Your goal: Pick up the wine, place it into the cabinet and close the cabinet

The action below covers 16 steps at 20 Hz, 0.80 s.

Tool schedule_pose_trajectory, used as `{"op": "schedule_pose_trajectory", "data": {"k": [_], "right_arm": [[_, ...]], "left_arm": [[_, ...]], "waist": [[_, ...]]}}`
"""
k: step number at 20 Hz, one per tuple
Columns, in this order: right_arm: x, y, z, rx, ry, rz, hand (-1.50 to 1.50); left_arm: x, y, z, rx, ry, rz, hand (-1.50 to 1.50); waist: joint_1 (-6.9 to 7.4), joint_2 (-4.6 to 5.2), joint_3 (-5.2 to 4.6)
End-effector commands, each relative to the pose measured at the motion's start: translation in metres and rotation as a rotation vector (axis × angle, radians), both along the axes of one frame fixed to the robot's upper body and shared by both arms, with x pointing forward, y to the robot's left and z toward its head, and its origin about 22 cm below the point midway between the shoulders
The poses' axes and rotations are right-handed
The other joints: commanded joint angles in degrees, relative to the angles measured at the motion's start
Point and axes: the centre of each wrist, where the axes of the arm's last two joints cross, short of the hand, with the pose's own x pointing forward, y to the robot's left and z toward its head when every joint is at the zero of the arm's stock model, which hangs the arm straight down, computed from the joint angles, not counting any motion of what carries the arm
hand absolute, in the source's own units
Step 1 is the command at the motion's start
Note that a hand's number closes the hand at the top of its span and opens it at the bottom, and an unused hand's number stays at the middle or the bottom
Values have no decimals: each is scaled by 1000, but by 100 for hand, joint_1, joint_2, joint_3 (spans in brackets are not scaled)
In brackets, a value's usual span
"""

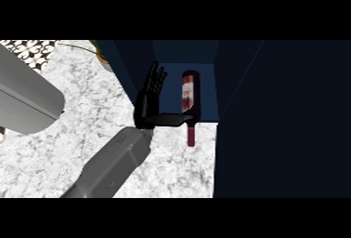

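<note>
My hand: one black hand [146, 100] shows, on a grey forearm [113, 165] that comes up from the lower edge. I cannot tell from this view whether it is my left or my right.
Hand state: the fingers are straight and point up into the cabinet mouth, spread a little. The thumb sticks out sideways to the right and lies across the wine bottle at its shoulder. Nothing is curled round the bottle.
Wine bottle: the wine bottle [188, 93] is a slim dark glass cylinder with a red and white label. It lies lengthwise, base deep in the cabinet, and its dark red neck reaches out over the table.
Cabinet: the cabinet [205, 56] is dark navy with flat matte panels. Its opening is narrow and shadowed, and a wide dark panel [281, 121] fills the right of the view.
Table: the table [82, 121] is white marble with grey speckles, and looks smooth.
Around: a large rounded grey object [24, 95] sits at the left. A black and white patterned tile [31, 50] and a few green leaves [93, 49] show at the top.
</note>
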Motion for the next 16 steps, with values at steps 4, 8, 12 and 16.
{"op": "schedule_pose_trajectory", "data": {"k": [4, 8, 12, 16], "right_arm": [[-6, 2, -1, 5, -2, 8, -150], [-14, -1, 11, 4, -18, 10, -150], [-4, 1, 26, 13, -12, 5, -150], [-10, 11, 12, -37, -6, 66, -150]], "left_arm": [[-55, 29, 24, 22, -28, -101, -150], [-98, 38, 50, 7, -34, -116, -150], [-124, 44, 68, -1, -56, -103, -150], [-150, 43, 80, -32, -69, -84, -150]], "waist": [[38, -23, 20], [32, -28, 21], [-45, 13, 16], [-70, 13, 16]]}}
